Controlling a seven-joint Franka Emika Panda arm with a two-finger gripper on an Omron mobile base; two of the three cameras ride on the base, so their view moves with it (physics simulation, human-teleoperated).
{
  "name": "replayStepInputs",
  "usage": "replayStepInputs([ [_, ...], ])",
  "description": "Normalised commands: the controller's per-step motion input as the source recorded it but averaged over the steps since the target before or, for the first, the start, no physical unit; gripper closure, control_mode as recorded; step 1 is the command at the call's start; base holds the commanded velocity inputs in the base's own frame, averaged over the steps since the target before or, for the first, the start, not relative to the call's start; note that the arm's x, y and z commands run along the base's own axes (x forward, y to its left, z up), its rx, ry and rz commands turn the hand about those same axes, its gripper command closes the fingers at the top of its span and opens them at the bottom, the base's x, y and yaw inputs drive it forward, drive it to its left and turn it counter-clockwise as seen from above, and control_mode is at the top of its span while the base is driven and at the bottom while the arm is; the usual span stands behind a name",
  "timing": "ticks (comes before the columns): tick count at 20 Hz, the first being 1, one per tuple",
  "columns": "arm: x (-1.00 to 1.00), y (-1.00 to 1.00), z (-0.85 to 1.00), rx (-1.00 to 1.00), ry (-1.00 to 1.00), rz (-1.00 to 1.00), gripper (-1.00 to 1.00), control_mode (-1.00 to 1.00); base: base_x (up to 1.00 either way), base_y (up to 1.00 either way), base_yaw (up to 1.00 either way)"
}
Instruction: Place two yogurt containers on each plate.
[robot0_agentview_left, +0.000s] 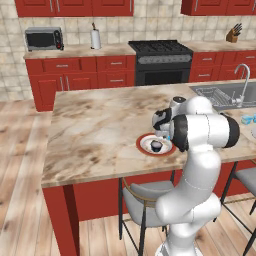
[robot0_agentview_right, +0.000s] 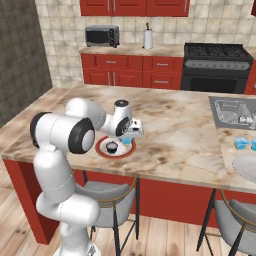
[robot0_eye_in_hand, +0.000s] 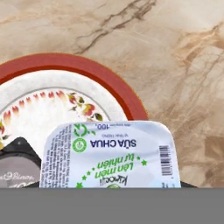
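Now jaws grip a light-blue yogurt cup (robot0_eye_in_hand: 109, 155) above the red-rimmed plate (robot0_eye_in_hand: 109, 81).

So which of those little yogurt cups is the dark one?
The cup sitting on the red-rimmed plate. The others, by the gripper and far right, are light blue.

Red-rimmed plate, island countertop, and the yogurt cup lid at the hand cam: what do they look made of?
Round white plate with broad red rim: looks like glazed ceramic, smooth with a painted floral ring. Beige veined island countertop: polished marble or a stone look-alike, brown veins. Pale printed lid of the light blue yogurt cup: probably foil or plastic film, flat with printed text and a barcode.
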Motion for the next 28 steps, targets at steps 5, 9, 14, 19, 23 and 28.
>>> replayStepInputs([
  [5,-0.06,0.04,-0.07,0.02,0.02,0.0,-1.0,-1.0,0.0,0.0,0.0],
  [9,0.0,0.0,0.0,0.0,0.0,0.0,-1.0,-1.0,0.0,0.0,0.0],
  [14,-0.03,0.04,0.08,0.0,0.0,0.0,-1.0,-1.0,0.0,0.0,0.0],
  [19,-0.12,0.02,0.38,0.0,-0.01,0.0,-1.0,-1.0,0.0,0.0,0.0],
  [23,-0.75,-0.01,0.43,0.0,-0.04,0.0,-1.0,-1.0,0.0,0.0,0.0],
  [28,-0.86,-0.15,0.0,0.0,-0.05,-0.02,-1.0,-1.0,0.0,0.0,0.0],
])
